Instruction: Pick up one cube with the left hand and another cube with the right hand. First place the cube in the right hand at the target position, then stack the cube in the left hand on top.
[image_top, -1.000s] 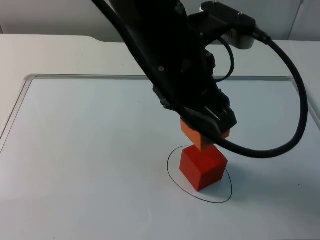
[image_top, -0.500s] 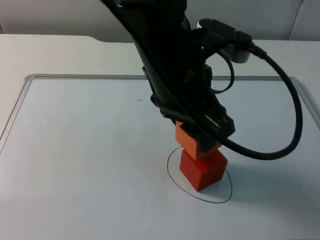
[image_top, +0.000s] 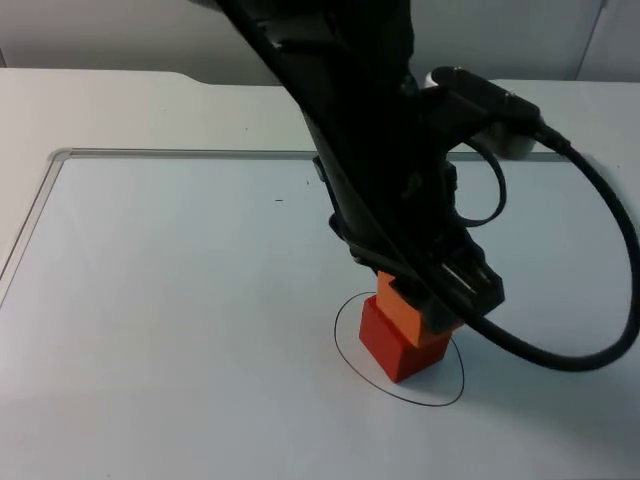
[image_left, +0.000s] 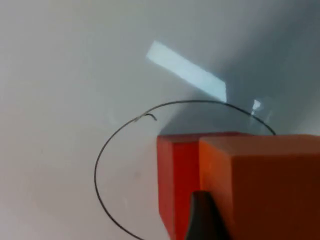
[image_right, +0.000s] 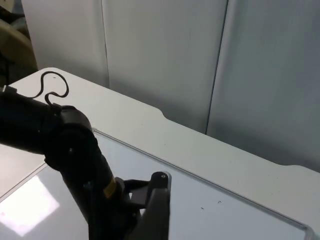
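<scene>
**Orange cube lowered onto red cube inside the circle**

The left tool (image_top: 428, 300) grips the orange cube (image_top: 418, 318) by opposite side faces, directly above the red cube (image_top: 395, 345) within the drawn circle (image_top: 345, 345) on the tabletop (image_top: 180, 330). Both cubes look rigid, light and smooth-faced; a flat, centred release seems needed. The right arm waits raised; its tool's state cannot be told.

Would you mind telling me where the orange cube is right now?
In the top view the orange cube sits in the left claw, right on the red cube inside the drawn circle on the white table, near centre.
</scene>
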